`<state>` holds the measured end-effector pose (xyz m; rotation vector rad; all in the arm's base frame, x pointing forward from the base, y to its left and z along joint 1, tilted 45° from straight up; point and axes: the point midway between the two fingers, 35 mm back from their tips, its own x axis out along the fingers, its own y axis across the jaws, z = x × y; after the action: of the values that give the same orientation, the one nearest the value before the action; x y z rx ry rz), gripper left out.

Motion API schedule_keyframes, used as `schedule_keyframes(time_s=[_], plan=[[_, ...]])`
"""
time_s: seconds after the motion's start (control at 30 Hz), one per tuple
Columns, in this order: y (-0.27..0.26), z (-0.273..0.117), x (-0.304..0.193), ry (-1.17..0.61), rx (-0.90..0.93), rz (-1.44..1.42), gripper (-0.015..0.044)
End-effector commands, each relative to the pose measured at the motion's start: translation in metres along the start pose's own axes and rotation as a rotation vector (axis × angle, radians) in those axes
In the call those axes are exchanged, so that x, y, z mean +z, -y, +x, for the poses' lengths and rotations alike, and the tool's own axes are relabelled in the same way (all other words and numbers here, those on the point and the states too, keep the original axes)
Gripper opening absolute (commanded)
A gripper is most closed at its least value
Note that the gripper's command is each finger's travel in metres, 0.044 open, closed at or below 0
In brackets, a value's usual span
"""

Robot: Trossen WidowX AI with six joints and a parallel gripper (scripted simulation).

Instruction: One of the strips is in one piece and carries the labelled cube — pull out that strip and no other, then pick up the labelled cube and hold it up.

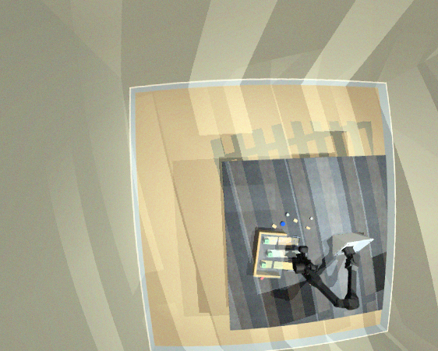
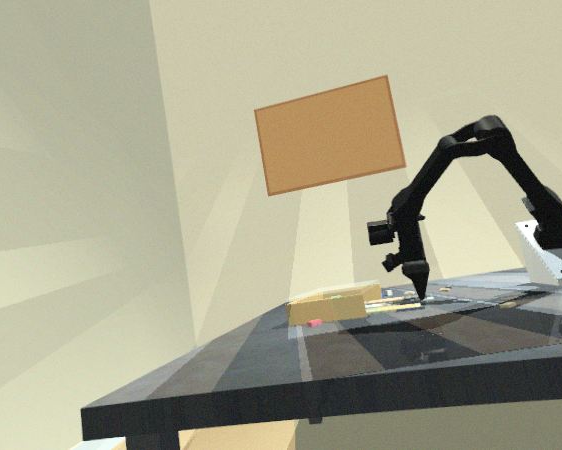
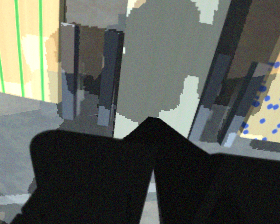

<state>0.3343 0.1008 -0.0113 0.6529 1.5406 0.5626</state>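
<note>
while strips lie below, the hand (image 1: 297, 267) (image 2: 421, 298) (image 3: 152, 123) is closed

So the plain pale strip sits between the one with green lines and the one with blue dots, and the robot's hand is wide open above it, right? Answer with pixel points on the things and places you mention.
Not quite: the hand (image 3: 152, 123) is closed, its fingertips together, as the wrist view shows. The plain pale strip (image 3: 161, 65) does sit between the one with green lines (image 3: 28, 50) and the one with blue dots (image 3: 271, 112).

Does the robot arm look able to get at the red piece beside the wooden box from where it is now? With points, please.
Probably yes: the red piece (image 1: 262, 278) (image 2: 314, 323) lies outside the box wall (image 2: 326, 310) with nothing over it, though the closed gripper (image 2: 422, 298) would have to move over and open.
</note>
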Motion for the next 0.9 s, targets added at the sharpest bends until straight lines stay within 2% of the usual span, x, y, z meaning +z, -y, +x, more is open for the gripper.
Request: schedule_keyframes(time_s=[0.0,0.87], plan=[[0.001,0.003,-0.01,-0.013,0.001,0.012,0.0],[0.0,0.004,-0.05,-0.015,0.001,0.014,0.0]])
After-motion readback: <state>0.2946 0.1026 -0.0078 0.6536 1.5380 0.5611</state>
